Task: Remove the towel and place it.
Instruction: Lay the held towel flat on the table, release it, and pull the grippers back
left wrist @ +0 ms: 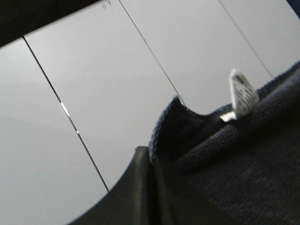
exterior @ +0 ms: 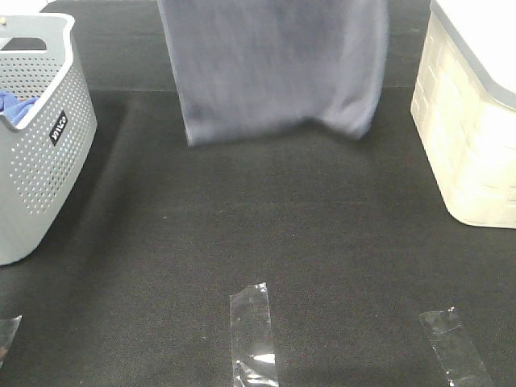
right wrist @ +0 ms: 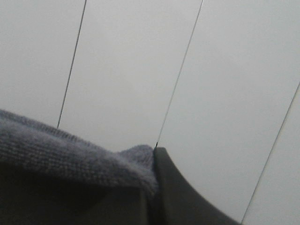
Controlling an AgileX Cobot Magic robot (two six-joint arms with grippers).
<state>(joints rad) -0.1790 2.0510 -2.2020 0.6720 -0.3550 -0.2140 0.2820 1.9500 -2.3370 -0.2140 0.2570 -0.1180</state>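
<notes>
Here, only the exterior high view shows the whole layout: the towel [exterior: 274,68], a greyish-lavender sheet, hangs from beyond the top of the frame over the far part of the black bench [exterior: 282,234], between a grey perforated basket [exterior: 40,161] and a white lidded bin [exterior: 468,137] with moulded panels. Neither end effector appears there. The wrist views supply the grip. The left end effector [left wrist: 149,157] has its dark jaws pressed together on a hemmed corner of the towel, and the right end effector [right wrist: 154,161] is likewise closed on a fold of the fuzzy pile. Both are seen against pale panels [left wrist: 93,70] with thin dark seams. A white care tag [left wrist: 243,96] stands up from the hem, its print blurred. The basket carries a small black label [exterior: 58,129] whose white lettering is not surely legible. A bright blue cloth [exterior: 16,103] lies in the basket. Three clear, glossy tape strips [exterior: 252,334] [exterior: 455,343] lie on the near bench.
</notes>
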